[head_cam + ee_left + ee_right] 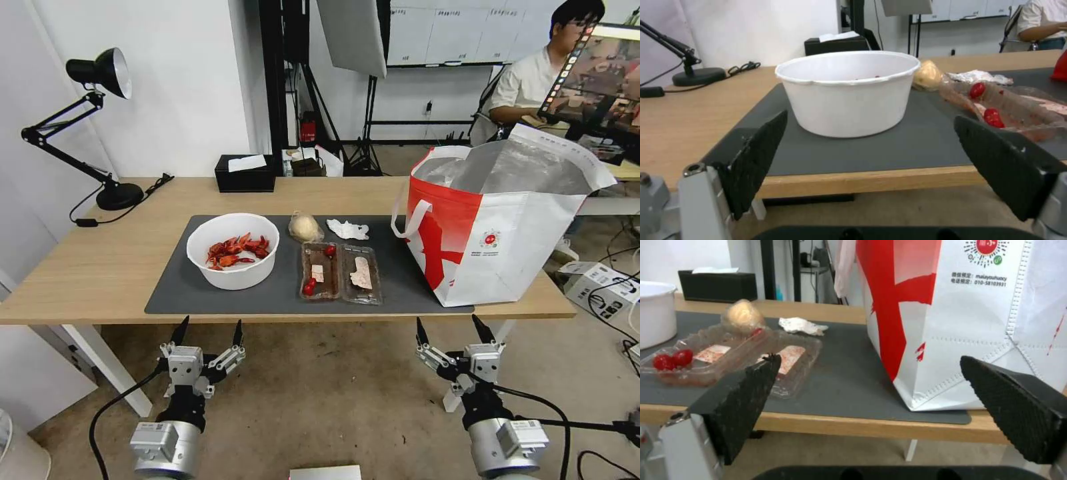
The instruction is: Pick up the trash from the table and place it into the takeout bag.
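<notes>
We have bagged nothing yet: bowl (233, 250), clamshell tray (341, 272), tissue (347, 230) and wrapped lump (304, 227) sit on the counter (100, 267) beyond our left gripper (207, 331) and right gripper (451, 327), jaws open and empty; takeout bag (507, 227) ahead of the right.

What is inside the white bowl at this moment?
From the head view, the white bowl holds a heap of red crayfish shells. Whatever lies beneath that heap is covered. In the left wrist view the bowl's wall hides nearly all the contents.

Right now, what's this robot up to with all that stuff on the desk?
Nothing is being handled yet. The left hand and right hand hover open just off the desk's near edge. On the mat sit a bowl of shells, a plastic tray, a tissue and a wrapped lump. The bag stands open.
</notes>
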Controlling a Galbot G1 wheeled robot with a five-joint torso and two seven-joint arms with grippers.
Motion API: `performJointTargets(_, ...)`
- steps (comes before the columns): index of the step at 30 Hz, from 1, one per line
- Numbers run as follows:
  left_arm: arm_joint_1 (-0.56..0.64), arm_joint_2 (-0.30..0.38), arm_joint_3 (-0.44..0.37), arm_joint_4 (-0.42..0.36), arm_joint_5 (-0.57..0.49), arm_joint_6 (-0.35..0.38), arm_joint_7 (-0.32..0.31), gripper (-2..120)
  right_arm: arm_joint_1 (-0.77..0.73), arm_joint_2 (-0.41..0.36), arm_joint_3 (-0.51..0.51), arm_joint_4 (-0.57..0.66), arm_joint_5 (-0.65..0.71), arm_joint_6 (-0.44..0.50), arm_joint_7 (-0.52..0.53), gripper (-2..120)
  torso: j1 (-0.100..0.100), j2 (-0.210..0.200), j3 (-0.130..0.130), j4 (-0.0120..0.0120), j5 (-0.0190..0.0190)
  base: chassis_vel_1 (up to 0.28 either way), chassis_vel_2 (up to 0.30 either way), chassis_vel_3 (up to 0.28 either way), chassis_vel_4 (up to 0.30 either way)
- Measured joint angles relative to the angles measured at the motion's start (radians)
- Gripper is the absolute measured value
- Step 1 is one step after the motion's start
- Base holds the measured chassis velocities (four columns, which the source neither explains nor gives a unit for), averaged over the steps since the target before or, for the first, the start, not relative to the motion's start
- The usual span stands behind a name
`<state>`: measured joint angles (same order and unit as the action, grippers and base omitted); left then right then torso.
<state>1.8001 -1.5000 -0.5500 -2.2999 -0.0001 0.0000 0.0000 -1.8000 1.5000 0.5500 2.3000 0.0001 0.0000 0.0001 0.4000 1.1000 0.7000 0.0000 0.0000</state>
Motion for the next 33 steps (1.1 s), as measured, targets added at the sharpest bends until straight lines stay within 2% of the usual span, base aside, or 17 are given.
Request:
performJointTargets(24, -0.004, 0.002, 0.0, 0.0, -0.007, 0.008, -0.006, 100, 0.003, -0.008, 0.0, 0.0, 0.005, -0.004, 0.001, 100, 0.0, 0.0, 0.0, -0.0001, 0.0, 0.0, 0.0, 0.0, 0.0)
performJointTargets(25, -0.018, 0.01, -0.003, -0.005, -0.031, 0.042, -0.031, 100, 0.017, -0.036, 0.002, 0.0, 0.027, -0.029, 0.006, 100, 0.0, 0.0, 0.0, -0.0001, 0.0, 0.0, 0.0, 0.0, 0.0)
performJointTargets(26, -0.018, 0.01, -0.003, -0.005, -0.031, 0.042, -0.031, 100, 0.017, -0.036, 0.002, 0.0, 0.027, -0.029, 0.006, 100, 0.0, 0.0, 0.0, -0.0001, 0.0, 0.0, 0.0, 0.0, 0.0)
performJointTargets(28, -0.047, 0.025, -0.011, -0.016, -0.077, 0.101, -0.079, 100, 0.048, -0.093, 0.007, -0.003, 0.071, -0.077, 0.02, 100, 0.0, 0.0, 0.0, 0.0, 0.0002, 0.0, 0.0, 0.0, 0.0)
performJointTargets(29, -0.074, 0.041, -0.017, -0.025, -0.123, 0.164, -0.126, 100, 0.077, -0.151, 0.012, -0.006, 0.115, -0.125, 0.033, 100, 0.0, 0.0, 0.0, 0.0, 0.0002, 0.0, 0.0, 0.0, 0.0)
performJointTargets(30, -0.074, 0.041, -0.017, -0.025, -0.123, 0.164, -0.126, 100, 0.077, -0.151, 0.012, -0.006, 0.115, -0.125, 0.033, 100, 0.0, 0.0, 0.0, 0.0, 0.0002, 0.0, 0.0, 0.0, 0.0)
performJointTargets(31, -0.096, 0.052, -0.023, -0.032, -0.157, 0.21, -0.163, 100, 0.102, -0.198, 0.016, -0.008, 0.153, -0.166, 0.045, 100, 0.0, 0.0, 0.0, 0.0, 0.0, 0.0, 0.0, 0.0, 0.0)
performJointTargets(32, -0.096, 0.052, -0.023, -0.032, -0.157, 0.21, -0.163, 100, 0.102, -0.198, 0.016, -0.008, 0.153, -0.166, 0.045, 100, 0.0, 0.0, 0.0, 0.0, 0.0, 0.0, 0.0, 0.0, 0.0)
performJointTargets(33, -0.113, 0.062, -0.026, -0.037, -0.196, 0.252, -0.195, 100, 0.127, -0.247, 0.02, -0.011, 0.19, -0.207, 0.056, 100, 0.0, 0.0, 0.0, -0.0002, 0.0005, 0.0, 0.0, 0.0, 0.0)
